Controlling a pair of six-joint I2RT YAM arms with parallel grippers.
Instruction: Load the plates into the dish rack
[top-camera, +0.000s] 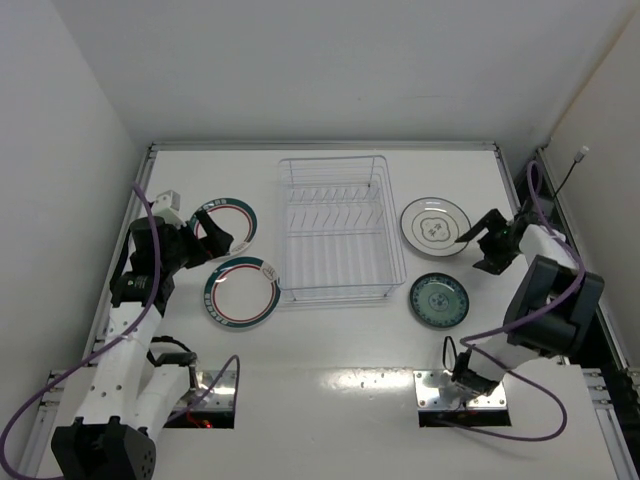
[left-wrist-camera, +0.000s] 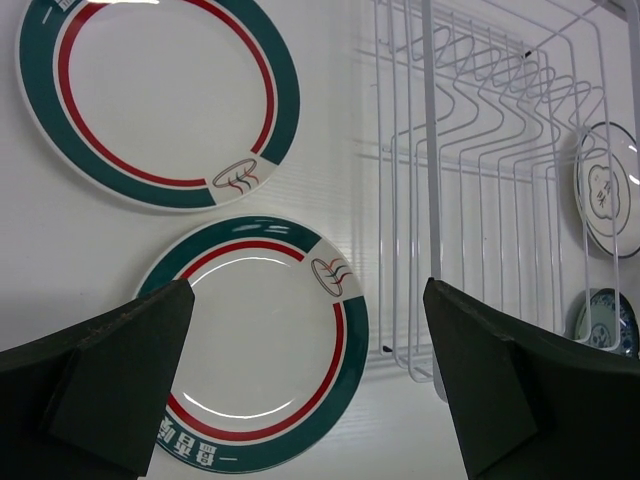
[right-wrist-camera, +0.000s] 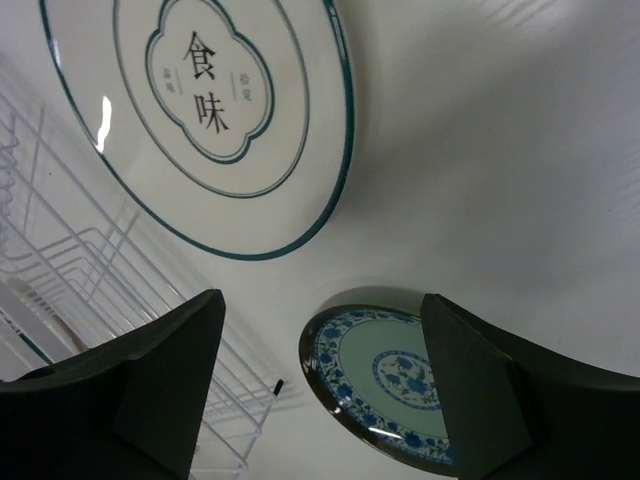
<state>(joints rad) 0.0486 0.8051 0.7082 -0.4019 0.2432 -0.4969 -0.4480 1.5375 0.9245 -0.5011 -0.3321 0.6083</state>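
Four plates (top-camera: 240, 292) lie flat flanking the rack (top-camera: 335, 228), two within each arm's reach; left fingers (left-wrist-camera: 110, 385) and right fingers (right-wrist-camera: 150, 390) spread, empty.

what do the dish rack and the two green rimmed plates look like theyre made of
Rectangular white dish rack: thin bent rods with a smooth sheen, so coated wire or moulded plastic; can't tell which. Two round white plates with green rims and red rings: glossy, with sharp light reflections and printed marks, likely glazed ceramic, possibly melamine.
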